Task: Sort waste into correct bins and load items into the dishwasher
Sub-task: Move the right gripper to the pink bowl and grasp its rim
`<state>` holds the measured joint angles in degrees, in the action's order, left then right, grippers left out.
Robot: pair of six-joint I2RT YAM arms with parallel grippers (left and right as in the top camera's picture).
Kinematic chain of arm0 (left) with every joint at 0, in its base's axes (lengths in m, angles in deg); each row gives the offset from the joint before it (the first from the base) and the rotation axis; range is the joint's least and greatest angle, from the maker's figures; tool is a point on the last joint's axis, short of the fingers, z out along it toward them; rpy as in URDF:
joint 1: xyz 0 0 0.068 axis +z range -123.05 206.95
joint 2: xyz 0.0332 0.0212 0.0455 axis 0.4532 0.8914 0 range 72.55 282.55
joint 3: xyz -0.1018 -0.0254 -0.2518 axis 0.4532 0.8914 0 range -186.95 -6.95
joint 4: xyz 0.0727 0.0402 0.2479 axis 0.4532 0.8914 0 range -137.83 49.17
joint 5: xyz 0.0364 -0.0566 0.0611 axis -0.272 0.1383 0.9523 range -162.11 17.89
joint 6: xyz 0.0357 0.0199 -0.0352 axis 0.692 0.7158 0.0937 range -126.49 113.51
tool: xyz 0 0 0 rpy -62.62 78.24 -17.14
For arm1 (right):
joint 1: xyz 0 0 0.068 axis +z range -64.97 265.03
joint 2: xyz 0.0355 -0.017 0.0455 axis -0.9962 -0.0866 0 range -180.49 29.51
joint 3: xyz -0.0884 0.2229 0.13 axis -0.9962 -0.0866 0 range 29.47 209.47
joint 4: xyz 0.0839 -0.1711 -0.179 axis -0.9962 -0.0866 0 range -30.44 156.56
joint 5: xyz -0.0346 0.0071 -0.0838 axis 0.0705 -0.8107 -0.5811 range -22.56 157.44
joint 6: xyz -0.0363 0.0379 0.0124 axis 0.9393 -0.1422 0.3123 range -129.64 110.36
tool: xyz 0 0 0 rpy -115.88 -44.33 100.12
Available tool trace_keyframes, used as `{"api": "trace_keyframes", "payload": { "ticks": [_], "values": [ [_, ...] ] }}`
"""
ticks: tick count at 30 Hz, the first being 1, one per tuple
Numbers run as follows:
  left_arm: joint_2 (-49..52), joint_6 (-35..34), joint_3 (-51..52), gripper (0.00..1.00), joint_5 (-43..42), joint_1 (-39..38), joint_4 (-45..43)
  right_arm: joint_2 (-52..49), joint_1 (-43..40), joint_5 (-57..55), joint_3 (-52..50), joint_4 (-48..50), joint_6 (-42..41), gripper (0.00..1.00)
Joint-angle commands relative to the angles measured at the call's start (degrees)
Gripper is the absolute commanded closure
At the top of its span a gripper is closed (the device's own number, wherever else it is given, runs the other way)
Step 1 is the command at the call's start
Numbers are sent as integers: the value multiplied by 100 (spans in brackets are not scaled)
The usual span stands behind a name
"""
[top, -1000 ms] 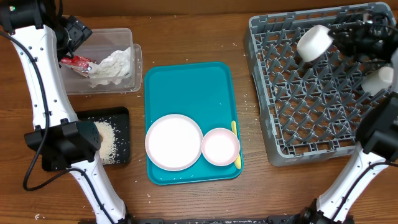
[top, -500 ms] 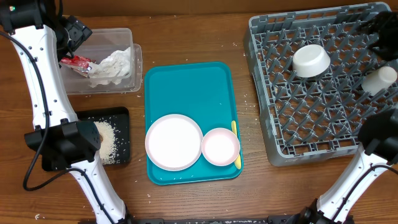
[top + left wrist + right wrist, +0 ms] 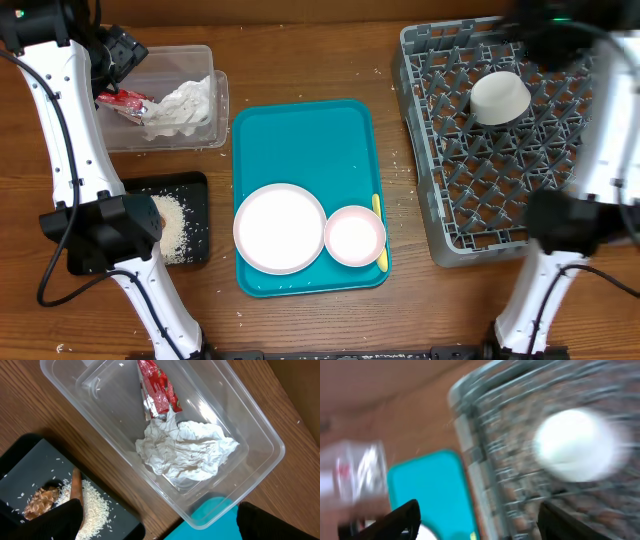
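Loading the rack (image 3: pixel 447 205): the bowl (image 3: pixel 500 97) sits inverted on its pegs. The right gripper (image 3: pixel 482 519) and left gripper (image 3: pixel 157 516) have fingers apart, empty. Next, probably, the plate (image 3: pixel 280 228) on the tray (image 3: pixel 300 140) needs a rim grasp.

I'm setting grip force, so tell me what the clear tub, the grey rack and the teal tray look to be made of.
Clear tub: likely glossy plastic; see-through, with bright glints on rounded walls.
Grey rack: probably moulded matte plastic; uniform grey lattice and pegs, no metallic shine.
Teal tray: seemingly smooth hard plastic; even colour, soft sheen, rounded raised rim.
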<state>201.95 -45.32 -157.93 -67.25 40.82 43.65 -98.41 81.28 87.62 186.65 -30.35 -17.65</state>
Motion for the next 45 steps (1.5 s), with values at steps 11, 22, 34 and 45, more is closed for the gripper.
{"api": "trace_keyframes", "payload": {
  "ticks": [11, 22, 34, 45],
  "values": [
    [37, -13, 24, 0, -24, -48, -2, 479, 2638, -1152, -2179, -17, -697, 0],
    [37, -13, 24, 0, -24, -50, -4, 955, 3346, 348, -3947, -15, -887, 0],
    [37, -13, 24, 0, -24, -61, -4, 918, 3836, 46, -5530, 1029, -1545, 12],
    [37, -15, 24, 0, -24, -76, -4, 811, 3517, -293, -5681, 1447, -1738, 21]
  ]
}}
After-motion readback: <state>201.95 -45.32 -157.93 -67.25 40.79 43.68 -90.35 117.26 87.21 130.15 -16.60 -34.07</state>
